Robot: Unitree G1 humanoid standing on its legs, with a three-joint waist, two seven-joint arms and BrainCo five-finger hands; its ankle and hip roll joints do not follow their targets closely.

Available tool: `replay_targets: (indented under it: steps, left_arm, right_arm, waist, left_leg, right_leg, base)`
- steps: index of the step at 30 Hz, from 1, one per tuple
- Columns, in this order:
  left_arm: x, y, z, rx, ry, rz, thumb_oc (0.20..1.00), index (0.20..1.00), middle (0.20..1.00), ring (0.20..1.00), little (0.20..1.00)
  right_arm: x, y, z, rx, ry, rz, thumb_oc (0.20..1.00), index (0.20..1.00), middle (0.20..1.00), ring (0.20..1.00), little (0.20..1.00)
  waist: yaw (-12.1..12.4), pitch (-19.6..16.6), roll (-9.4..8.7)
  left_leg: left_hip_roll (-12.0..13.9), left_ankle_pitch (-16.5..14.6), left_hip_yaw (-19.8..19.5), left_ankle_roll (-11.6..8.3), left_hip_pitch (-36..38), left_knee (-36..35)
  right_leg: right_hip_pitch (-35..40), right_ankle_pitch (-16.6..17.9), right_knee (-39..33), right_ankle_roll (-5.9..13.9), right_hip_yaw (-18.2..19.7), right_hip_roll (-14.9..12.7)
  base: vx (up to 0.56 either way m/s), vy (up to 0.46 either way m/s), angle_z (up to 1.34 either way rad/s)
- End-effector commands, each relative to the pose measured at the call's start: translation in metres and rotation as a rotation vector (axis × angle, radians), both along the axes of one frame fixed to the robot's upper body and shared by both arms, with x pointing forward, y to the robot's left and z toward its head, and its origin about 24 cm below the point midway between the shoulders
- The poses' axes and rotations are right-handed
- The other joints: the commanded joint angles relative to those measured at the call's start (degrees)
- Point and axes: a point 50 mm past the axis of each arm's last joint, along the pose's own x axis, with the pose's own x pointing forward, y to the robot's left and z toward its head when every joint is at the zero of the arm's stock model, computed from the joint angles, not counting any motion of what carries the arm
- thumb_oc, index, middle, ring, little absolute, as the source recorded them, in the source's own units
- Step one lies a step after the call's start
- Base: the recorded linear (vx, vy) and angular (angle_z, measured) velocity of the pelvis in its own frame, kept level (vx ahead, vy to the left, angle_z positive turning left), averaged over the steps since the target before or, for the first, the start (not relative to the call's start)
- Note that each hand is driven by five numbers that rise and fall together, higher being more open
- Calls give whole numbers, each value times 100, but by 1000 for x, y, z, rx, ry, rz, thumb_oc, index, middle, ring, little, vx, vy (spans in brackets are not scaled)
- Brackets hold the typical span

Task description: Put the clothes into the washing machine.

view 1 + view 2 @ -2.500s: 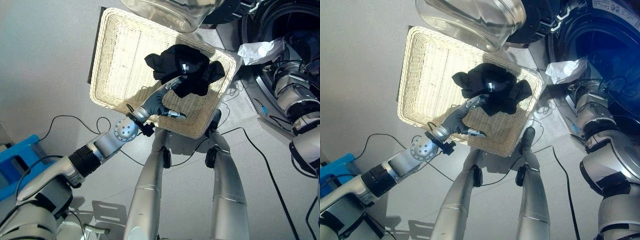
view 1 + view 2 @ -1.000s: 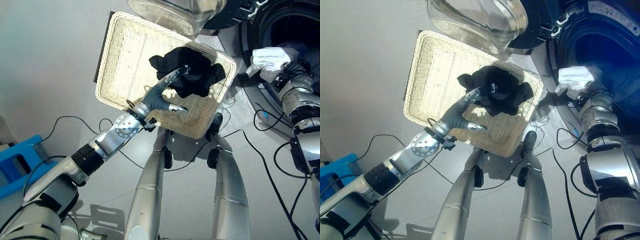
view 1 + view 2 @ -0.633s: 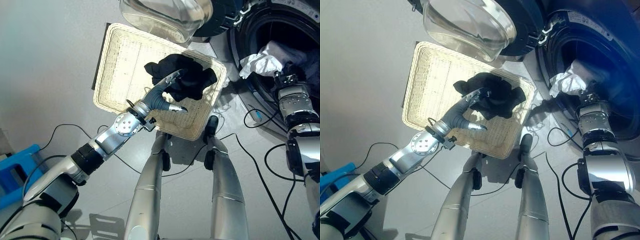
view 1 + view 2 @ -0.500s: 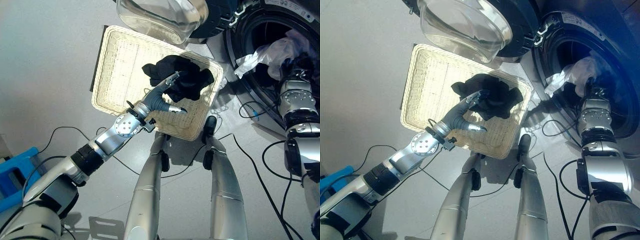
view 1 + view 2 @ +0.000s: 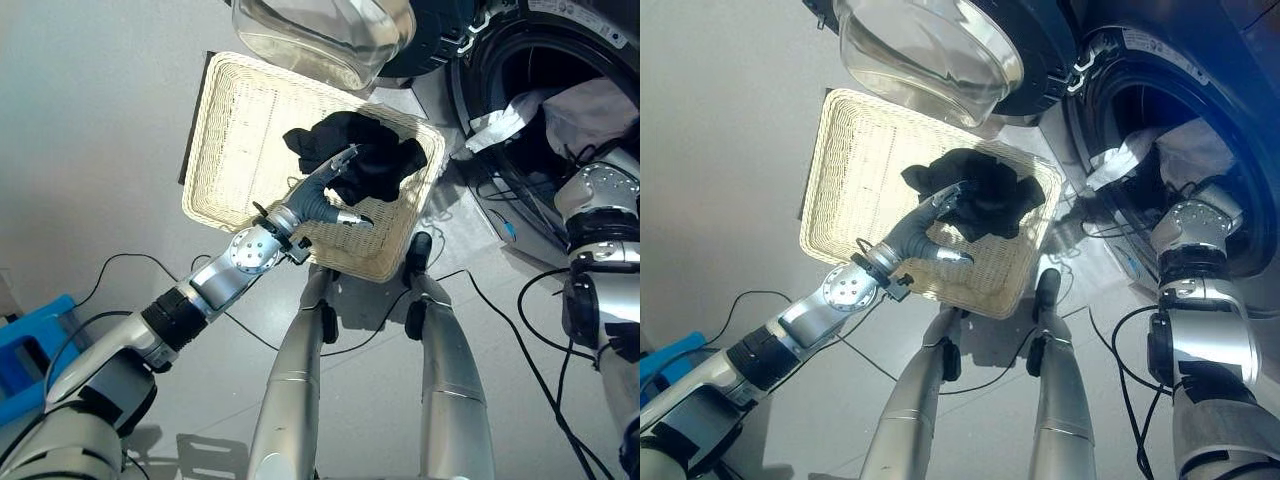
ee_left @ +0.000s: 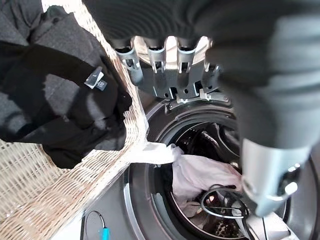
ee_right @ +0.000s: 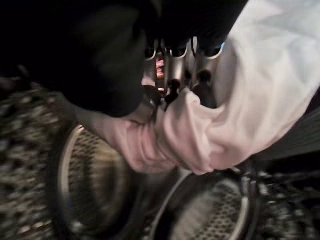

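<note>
Laundry is lying in two places. A black garment [image 5: 362, 165] is sitting in the wicker basket [image 5: 235, 120], in the corner of it that is nearest to the washing machine [image 5: 1200, 110], and all of it is lying inside the basket rim. A white garment [image 5: 1185, 150] is resting partly inside the drum opening, with one end of it [image 5: 500, 112] trailing out over the door seal toward the basket.

The left hand [image 5: 335, 185] is reaching into the basket from the near side. Its fingers [image 6: 155, 59] are stretching out almost straight and apart from the thumb (which is pointing to the side over the basket floor), and the fingertips are lying just beside the black garment or on its edge; nothing is being pinched.

The right hand [image 7: 172, 75] is working inside the drum. In the right wrist view its fingers are curling into the white cloth and bunching it, with the perforated metal drum wall [image 7: 95, 190] showing behind. In the head views the right arm is going through the round opening and the white garment is covering the hand.

The open door of the machine, with its clear glass bowl [image 5: 930, 50], is hanging above the far side of the basket. A blue box [image 5: 25, 350] is standing on the floor well apart from the basket, on the robot's left.
</note>
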Motion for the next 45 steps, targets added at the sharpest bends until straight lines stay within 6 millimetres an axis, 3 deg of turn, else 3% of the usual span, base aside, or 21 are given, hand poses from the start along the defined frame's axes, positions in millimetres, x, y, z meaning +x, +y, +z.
replay_targets:
  steps: [1,2,3,6,8,13,18,28,37,40,42,45]
  left_arm:
    - [-18,-14,14,-82,-55,-105,1000,1000,1000,1000,1000]
    - [-19,-14,12,-82,-50,-108,1000,1000,1000,1000,1000]
    - [-19,-14,13,-80,-55,-109,1000,1000,1000,1000,1000]
    - [-20,-15,13,-79,-58,-108,1000,1000,1000,1000,1000]
    - [-19,-13,15,-70,-58,-109,1000,1000,1000,1000,1000]
    - [-16,-13,17,-66,-54,-104,1000,1000,1000,1000,1000]
    - [-16,-16,18,-64,-58,-111,1000,1000,1000,1000,1000]
    - [-20,-18,19,-58,-61,-124,1000,1000,1000,1000,1000]
    - [-22,-20,17,-68,-66,-110,1000,1000,1000,1000,1000]
    - [-18,-13,9,-82,-105,8,1000,1000,1000,1000,1000]
    - [-15,-9,6,-79,-126,78,1000,1000,1000,1000,1000]
    - [-4,12,-1,-91,-192,323,1000,1000,1000,1000,1000]
  right_arm:
    - [-19,-11,29,-35,-85,-94,200,200,200,200,200]
    - [-18,-12,27,-33,-73,-85,765,765,765,765,765]
    - [-17,-12,27,-30,-64,-72,1000,1000,1000,1000,1000]
    - [-11,-11,24,-87,-26,-17,1000,1000,1000,1000,1000]
    - [5,-7,10,-162,94,114,1000,1000,1000,1000,1000]
    - [13,-7,-5,-211,286,198,1000,1000,1000,1000,1000]
    - [13,-12,-11,-193,460,196,1000,1000,1000,1000,1000]
    - [8,-17,-8,-151,582,138,1000,1000,1000,1000,1000]
    - [2,-15,4,-401,1159,-161,1000,1000,1000,1000,1000]
    - [2,6,20,-543,1331,-461,1000,1000,1000,1000,1000]
    - [3,14,22,-575,1359,-543,1000,1000,1000,1000,1000]
    - [7,42,12,-677,1420,-722,1000,1000,1000,1000,1000]
  waist:
    - [-16,-127,201]
    - [-19,-127,202]
    - [-19,-127,201]
    - [-22,-127,193]
    - [-10,-127,170]
    - [8,-127,154]
    - [39,-127,155]
    - [114,-127,178]
    - [139,-127,152]
    - [147,-127,189]
    - [142,-127,198]
    - [140,-127,226]
  left_leg:
    - [-329,-746,89,-102,143,494]
    - [-328,-798,84,-114,183,520]
    - [-325,-761,88,-107,143,522]
    - [-318,-764,86,-104,134,535]
    - [-318,-768,93,-99,133,569]
    - [-310,-791,103,-99,195,544]
    - [-311,-774,104,-100,211,503]
    - [-346,-776,54,-66,217,487]
    - [-336,-765,76,-36,222,470]
    - [-340,-781,99,-23,247,467]
    - [-344,-791,105,-17,257,474]
    - [-369,-790,123,-21,314,440]
  right_leg:
    - [183,80,188,499,-470,-14]
    - [218,25,226,519,-459,-23]
    - [186,59,216,500,-472,-28]
    - [188,56,223,495,-480,-42]
    - [196,60,228,484,-514,-60]
    - [269,30,216,504,-524,-57]
    - [290,47,178,502,-533,-45]
    - [304,42,192,506,-568,-47]
    - [327,107,132,525,-591,-45]
    - [357,103,109,532,-588,-36]
    - [370,90,108,534,-584,-34]
    - [436,67,62,560,-585,-32]
  base:
    - [0,0,0]
    - [0,0,0]
    - [0,0,0]
    - [0,0,0]
    - [0,0,0]
    - [0,0,0]
    - [0,0,0]
    - [0,0,0]
    - [-2,6,0]
    - [-8,74,-1]
    - [-2,60,-1]
    - [-5,63,-1]
